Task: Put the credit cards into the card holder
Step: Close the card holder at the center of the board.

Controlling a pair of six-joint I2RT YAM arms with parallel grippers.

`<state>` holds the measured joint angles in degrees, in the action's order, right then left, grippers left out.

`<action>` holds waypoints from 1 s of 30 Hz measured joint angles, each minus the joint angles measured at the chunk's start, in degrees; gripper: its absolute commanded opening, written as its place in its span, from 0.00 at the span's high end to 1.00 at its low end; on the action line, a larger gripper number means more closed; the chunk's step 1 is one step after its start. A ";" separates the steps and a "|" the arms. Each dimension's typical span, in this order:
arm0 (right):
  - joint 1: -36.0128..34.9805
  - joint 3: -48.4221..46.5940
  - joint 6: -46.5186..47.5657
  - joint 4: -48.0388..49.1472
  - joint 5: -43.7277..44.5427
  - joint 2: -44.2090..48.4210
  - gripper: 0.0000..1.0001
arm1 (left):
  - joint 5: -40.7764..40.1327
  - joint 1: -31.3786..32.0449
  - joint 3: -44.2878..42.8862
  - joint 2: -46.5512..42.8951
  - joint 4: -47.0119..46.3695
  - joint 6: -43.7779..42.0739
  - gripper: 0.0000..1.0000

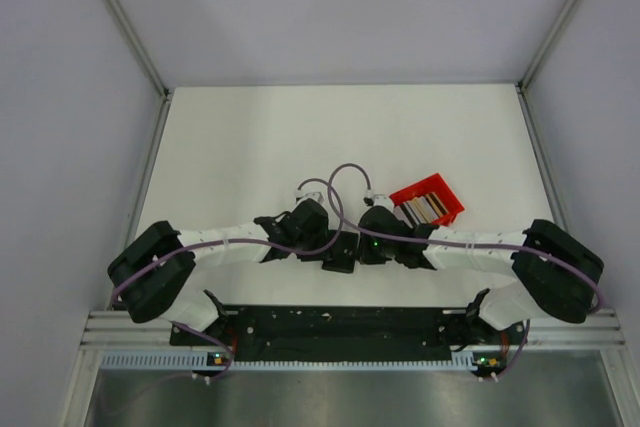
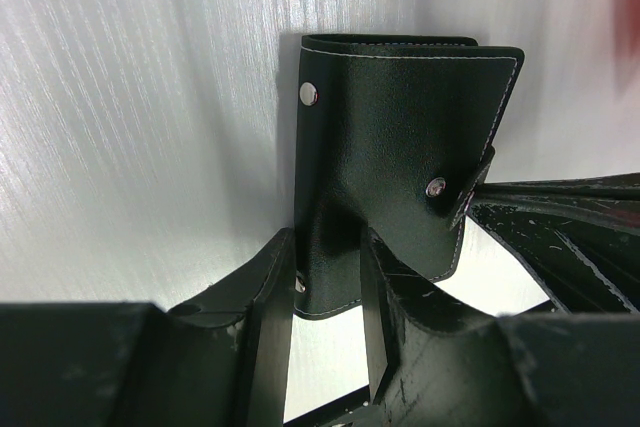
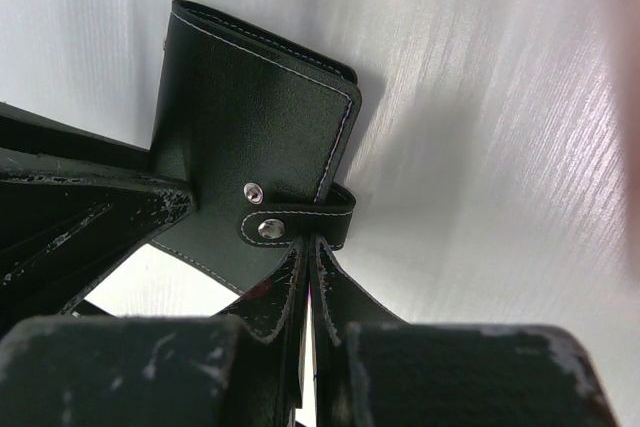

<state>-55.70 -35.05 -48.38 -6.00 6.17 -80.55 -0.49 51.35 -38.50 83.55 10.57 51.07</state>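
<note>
Step in hand, as I read it: getting the card holder (image 2: pixel 400 147) open, no card work yet. My left gripper (image 2: pixel 325 267) is part-way closed, w/ the holder's lower edge clamped between its fingers (image 2: pixel 270 317), and the holder lies flat on the table (image 2: pixel 130 127). My right gripper (image 3: pixel 308 257) is pinched fully together on the strap (image 3: pixel 300 227) at the holder's side. The strap's stud (image 3: pixel 270 229) sits just beside the stud on the body (image 3: pixel 253 190), not over it, so prob. the snap is undone.

Next move calls for: right pulls the strap away and peels the flap back while left keeps its clamp firm. Then right lets go and heads for the credit cards (image 1: pixel 422 209), which lie in the red tray (image 1: pixel 425 187) just beyond my right wrist, near the holder but apart from it.

Hard to make out:
- Top view: holder is partly hidden between the black gripper bodies at table centre.
- Inner faces and slots of the holder aren't visible in any view.
- Can't count the cards; too small.
- Far side of the holder under my left fingers is hidden.
</note>
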 measured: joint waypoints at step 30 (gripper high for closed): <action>0.11 -2.99 3.10 -0.74 -0.76 -2.45 1.00 | 0.00 -0.11 0.00 0.00 0.07 -0.04 0.71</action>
<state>-55.59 -38.04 -45.28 -6.74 5.41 -83.00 -0.49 51.24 -38.50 83.55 10.63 51.03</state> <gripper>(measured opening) 0.003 0.323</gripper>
